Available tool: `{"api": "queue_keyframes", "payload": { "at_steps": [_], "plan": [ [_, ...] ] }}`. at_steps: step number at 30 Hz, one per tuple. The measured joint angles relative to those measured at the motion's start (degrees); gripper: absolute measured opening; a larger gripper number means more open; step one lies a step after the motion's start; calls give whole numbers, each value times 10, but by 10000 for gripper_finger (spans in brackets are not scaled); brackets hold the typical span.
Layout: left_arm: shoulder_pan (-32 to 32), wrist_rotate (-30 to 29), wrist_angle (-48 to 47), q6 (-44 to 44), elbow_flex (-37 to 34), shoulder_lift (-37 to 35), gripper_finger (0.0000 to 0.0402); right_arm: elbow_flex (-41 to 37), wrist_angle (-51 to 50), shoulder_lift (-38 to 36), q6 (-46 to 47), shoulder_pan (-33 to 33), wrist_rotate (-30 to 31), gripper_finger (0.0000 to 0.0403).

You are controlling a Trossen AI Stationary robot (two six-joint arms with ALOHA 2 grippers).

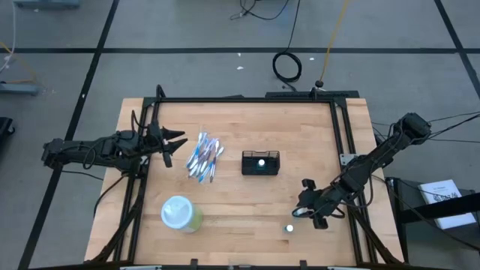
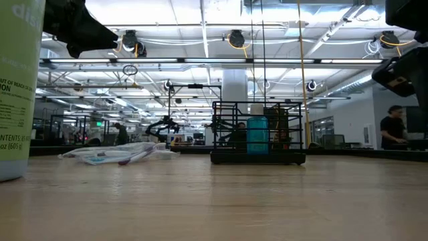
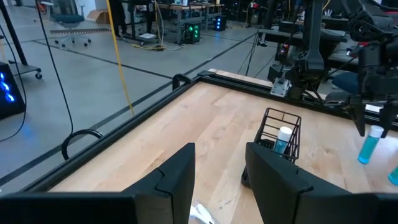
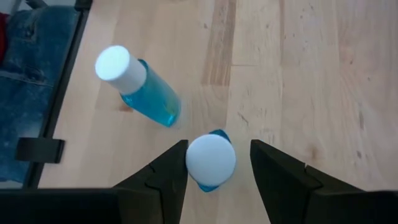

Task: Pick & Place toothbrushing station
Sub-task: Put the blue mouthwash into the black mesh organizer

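At the middle of your wooden table, slightly toward the right arm's side, the toothbrushing station stands upright, a small black wire-mesh caddy with one blue bottle with a white cap standing inside it; the low view shows no other contents clearly. Beside it, toward the left arm, a loose heap of clear-wrapped toothbrushes lies flat on the wood, apart from the caddy. Near the front edge on the left side stands your round pale-green canister with a whitish top, well apart from the caddy. Your right gripper hangs over the table's front right area, its fingers spread on either side of the white cap of a second blue bottle, standing upright beneath it; you cannot tell from the wrist view whether the fingers touch the cap. A third blue bottle stands just beside that one, apart from it, on the bare wood. Your left gripper waits above the left edge of the table, fingers parted and holding nothing, pointed toward the caddy.
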Motion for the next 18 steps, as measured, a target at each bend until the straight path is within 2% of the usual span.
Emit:
{"api": "queue_keyframes", "payload": {
  "at_steps": [6, 14, 18],
  "plan": [
    [0, 0, 0, 0, 0, 0, 150, 0, 4, 0, 1, 0, 0, 157],
    [0, 0, 0, 0, 0, 0, 150, 0, 4, 0, 1, 0, 0, 90],
    [0, 0, 0, 0, 0, 0, 150, 0, 5, 0, -2, 0, 0, 89]
  ]
}}
